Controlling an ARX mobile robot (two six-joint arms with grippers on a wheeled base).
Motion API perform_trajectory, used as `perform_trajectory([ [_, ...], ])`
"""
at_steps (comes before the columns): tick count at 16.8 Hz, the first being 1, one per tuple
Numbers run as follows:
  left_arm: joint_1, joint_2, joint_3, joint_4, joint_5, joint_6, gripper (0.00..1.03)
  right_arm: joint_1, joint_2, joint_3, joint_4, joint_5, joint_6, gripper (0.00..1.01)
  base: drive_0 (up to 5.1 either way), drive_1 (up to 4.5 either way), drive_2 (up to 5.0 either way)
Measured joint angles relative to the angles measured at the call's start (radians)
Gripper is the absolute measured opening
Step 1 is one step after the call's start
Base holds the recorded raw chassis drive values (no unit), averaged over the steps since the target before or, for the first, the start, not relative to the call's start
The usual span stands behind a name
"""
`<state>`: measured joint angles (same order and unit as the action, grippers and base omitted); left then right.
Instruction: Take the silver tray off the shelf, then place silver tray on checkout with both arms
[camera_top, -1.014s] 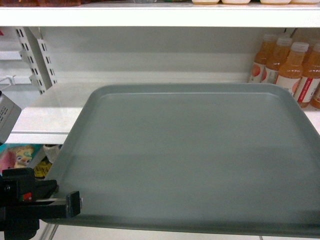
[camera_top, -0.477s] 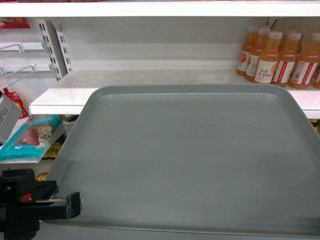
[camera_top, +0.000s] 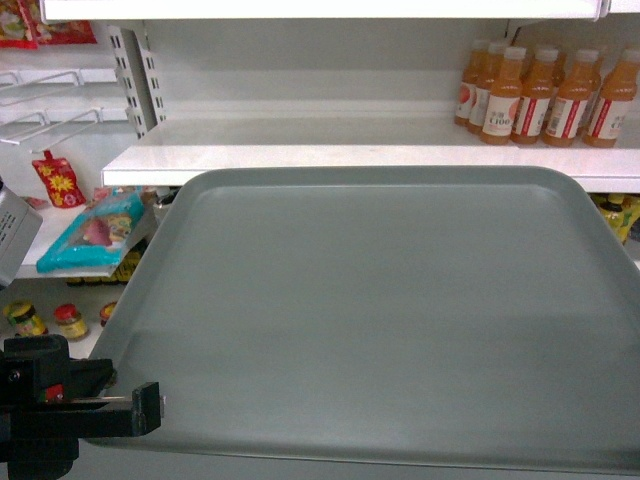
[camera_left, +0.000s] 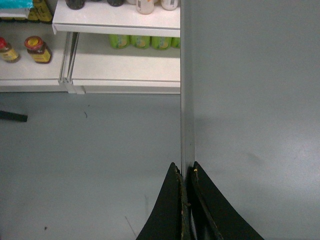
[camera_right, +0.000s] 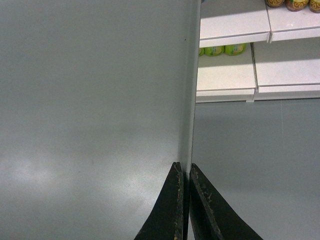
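White slotted uprights (camera_top: 135, 70), orange juice bottles (camera_top: 540, 95), grey floor (camera_left: 85, 160)

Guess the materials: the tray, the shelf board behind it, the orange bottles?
Tray: matte grey-green, soft diffuse sheen, rounded molded rim; looks like plastic or coated fibreglass, cannot tell which. Shelf board: glossy white with a thick front edge, probably painted metal. Orange bottles: see-through bodies showing orange liquid, pale caps, printed labels; likely clear plastic, though glass is possible.
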<state>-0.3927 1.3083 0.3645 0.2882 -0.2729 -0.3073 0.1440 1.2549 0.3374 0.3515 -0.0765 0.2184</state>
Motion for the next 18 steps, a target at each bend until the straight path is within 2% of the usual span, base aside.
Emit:
perform_trajectory([
  [18,0.0,0.0,0.0,0.001,0.0,0.0,0.02,0.0,0.0,0.0,-0.003,0.0,0.0,0.02,0.1,-4.22,4.4],
])
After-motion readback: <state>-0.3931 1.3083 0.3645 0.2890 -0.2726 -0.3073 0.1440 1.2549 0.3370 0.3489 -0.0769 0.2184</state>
